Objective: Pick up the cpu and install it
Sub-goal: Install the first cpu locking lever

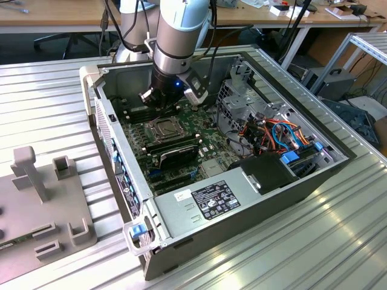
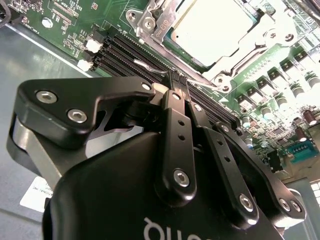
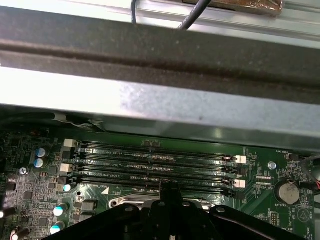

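The cpu, a flat square chip with a pale silver top, lies in the motherboard socket, with the metal socket frame beside it. My gripper hangs low over the board inside the computer case. Its two black fingers are pressed together with nothing between them. The fingertips sit over the edge of the empty memory slots, just beside the socket. In the exterior view the gripper is at the socket's far side.
The case's steel wall stands close beyond the memory slots. Long black memory slots, a drive cage with orange and blue cables and a power supply crowd the case. A grey fixture stands at the exterior view's left.
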`<control>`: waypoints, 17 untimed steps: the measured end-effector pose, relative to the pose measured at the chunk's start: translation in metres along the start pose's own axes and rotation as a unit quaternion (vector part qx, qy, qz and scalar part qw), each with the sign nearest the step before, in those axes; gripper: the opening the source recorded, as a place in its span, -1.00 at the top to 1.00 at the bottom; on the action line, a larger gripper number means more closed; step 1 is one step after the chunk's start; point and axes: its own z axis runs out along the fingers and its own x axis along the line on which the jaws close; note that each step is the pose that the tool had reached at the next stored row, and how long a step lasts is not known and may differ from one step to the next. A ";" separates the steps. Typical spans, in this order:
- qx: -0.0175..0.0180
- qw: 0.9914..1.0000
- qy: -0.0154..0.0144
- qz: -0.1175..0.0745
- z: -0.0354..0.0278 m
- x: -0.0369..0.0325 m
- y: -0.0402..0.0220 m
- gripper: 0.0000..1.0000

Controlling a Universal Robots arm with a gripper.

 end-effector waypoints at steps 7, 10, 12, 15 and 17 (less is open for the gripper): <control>0.000 1.000 0.000 0.000 0.0012 0.0000 0.0004 0.79; 0.000 1.000 0.000 0.000 0.0016 0.0000 0.0007 0.79; 0.000 1.000 0.000 0.000 0.0020 0.0000 0.0009 0.79; 0.000 1.000 0.000 0.000 0.0027 0.0000 0.0016 0.79; 0.000 1.000 0.000 0.000 0.0031 -0.0001 0.0019 0.79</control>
